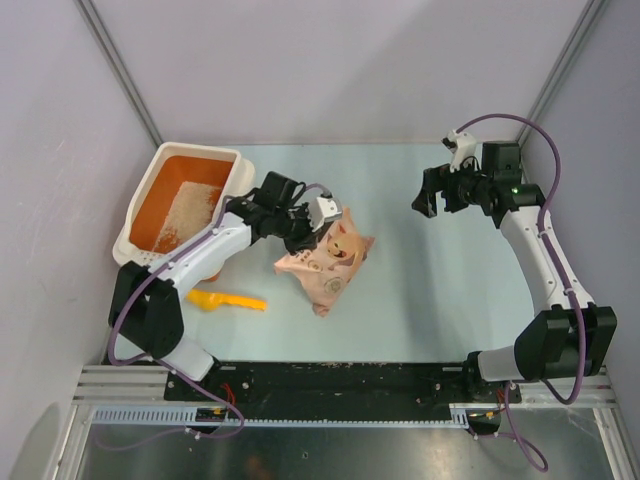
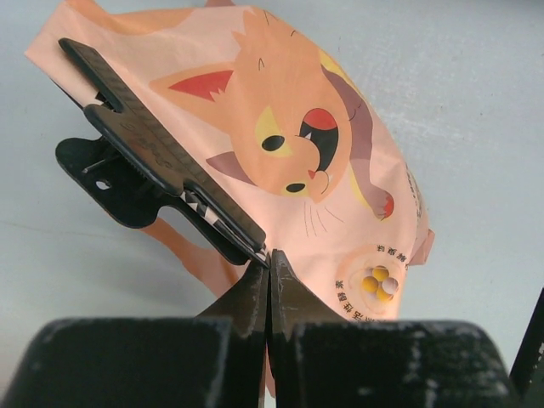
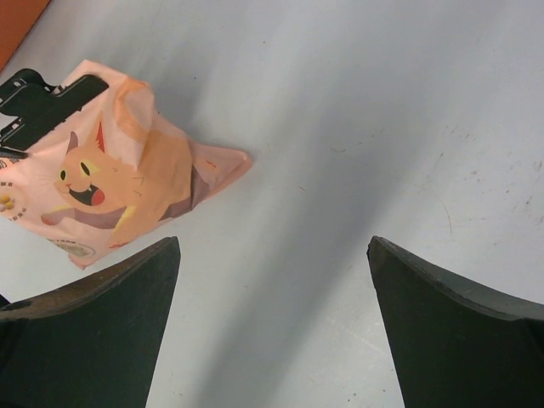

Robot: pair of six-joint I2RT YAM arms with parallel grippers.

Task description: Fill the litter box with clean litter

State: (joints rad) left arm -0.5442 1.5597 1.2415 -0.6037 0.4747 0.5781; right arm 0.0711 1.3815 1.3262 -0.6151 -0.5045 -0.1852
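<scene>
A robotics lab test cell is indicated: a pale blue-green table (image 1: pixel 400 300) is enclosed behind and at both sides by plain grey panels (image 1: pixel 340 70) framed with metal posts (image 1: pixel 118 68) — and a left arm (image 1: pixel 215 245) and a right arm (image 1: pixel 545 262) are bolted to an aluminium rail (image 1: pixel 340 385) along the table's near edge.

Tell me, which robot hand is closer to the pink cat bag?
Left. The left gripper is pinched shut on the bag at its clipped edge; the right gripper hangs open well off to the bag's right, not touching it.
</scene>
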